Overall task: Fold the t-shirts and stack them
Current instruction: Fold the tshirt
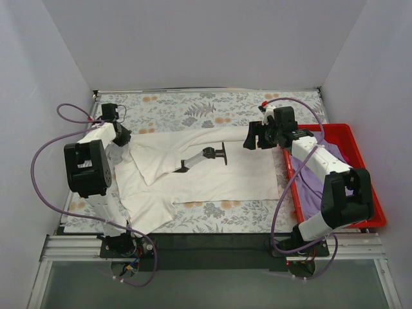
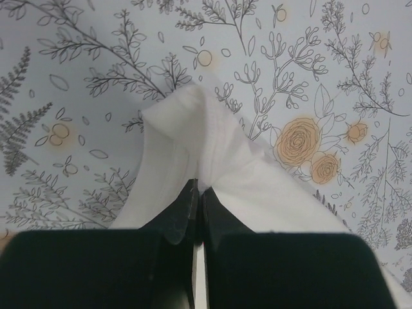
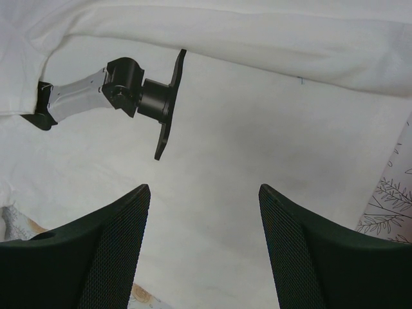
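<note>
The white t-shirt with the black robot-arm graphic lies spread on the floral tablecloth, its left part folded over. My left gripper is shut on a pinched fold of the white shirt at its far left edge. My right gripper is open and empty above the shirt's far right part; the right wrist view shows the white cloth and the graphic between and beyond its fingers. The lavender t-shirt lies crumpled in the red bin.
The red plastic bin stands at the table's right edge under my right arm. The floral tablecloth shows bare behind the shirt and in a strip along the front. White walls close in the back and sides.
</note>
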Robot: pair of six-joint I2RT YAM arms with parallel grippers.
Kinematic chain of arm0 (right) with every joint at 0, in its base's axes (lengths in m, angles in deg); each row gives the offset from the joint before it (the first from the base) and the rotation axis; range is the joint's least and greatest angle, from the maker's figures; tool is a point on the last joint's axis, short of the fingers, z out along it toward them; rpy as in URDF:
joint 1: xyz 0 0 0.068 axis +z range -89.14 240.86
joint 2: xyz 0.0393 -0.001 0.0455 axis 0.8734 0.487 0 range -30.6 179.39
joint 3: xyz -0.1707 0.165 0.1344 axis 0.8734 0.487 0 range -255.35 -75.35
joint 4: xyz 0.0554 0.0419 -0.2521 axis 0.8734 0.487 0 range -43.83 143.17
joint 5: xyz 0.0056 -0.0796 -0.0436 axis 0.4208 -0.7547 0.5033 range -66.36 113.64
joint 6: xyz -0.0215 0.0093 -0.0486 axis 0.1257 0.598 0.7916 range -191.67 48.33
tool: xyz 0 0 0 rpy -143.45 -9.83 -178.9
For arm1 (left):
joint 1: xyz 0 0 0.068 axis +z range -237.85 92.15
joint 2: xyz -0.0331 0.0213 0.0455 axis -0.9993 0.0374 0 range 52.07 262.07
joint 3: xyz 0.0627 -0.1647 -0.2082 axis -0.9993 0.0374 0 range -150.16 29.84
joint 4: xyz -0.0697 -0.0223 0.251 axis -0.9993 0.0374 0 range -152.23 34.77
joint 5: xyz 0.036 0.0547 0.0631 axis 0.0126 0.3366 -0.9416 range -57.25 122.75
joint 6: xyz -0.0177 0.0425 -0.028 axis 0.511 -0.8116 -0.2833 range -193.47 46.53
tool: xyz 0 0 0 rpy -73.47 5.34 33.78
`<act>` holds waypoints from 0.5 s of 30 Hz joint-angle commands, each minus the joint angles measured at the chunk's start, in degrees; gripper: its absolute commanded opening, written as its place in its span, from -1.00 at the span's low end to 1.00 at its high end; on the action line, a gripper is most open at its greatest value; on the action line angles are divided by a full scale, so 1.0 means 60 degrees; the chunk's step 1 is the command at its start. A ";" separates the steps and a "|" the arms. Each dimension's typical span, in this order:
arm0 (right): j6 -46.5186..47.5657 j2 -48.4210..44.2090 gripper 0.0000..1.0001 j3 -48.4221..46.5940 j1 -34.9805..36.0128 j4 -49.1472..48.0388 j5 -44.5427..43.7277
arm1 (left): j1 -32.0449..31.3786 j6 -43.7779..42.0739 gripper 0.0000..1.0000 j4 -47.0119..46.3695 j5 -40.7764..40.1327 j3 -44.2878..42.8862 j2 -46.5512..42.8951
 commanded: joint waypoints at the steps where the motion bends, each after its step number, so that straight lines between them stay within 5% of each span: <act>1: 0.0159 0.0005 0.26 -0.0077 0.0026 -0.0234 0.0127 | 0.0035 0.0310 -1.00 0.0390 -0.0737 0.0287 -0.0938; 6: 0.0203 0.0049 0.27 -0.0004 0.0041 -0.0234 0.0186 | 0.0181 0.0398 -0.97 0.0361 -0.0825 0.0639 -0.0880; 9: 0.0218 0.0093 0.27 -0.0003 0.0041 -0.0234 0.0200 | 0.0298 0.0311 -0.75 0.0288 -0.0723 0.0567 -0.0441; 15: 0.0247 0.0093 0.27 -0.0194 0.0055 -0.0234 0.0478 | 0.0313 -0.0085 0.08 0.0243 -0.0853 0.0141 -0.0424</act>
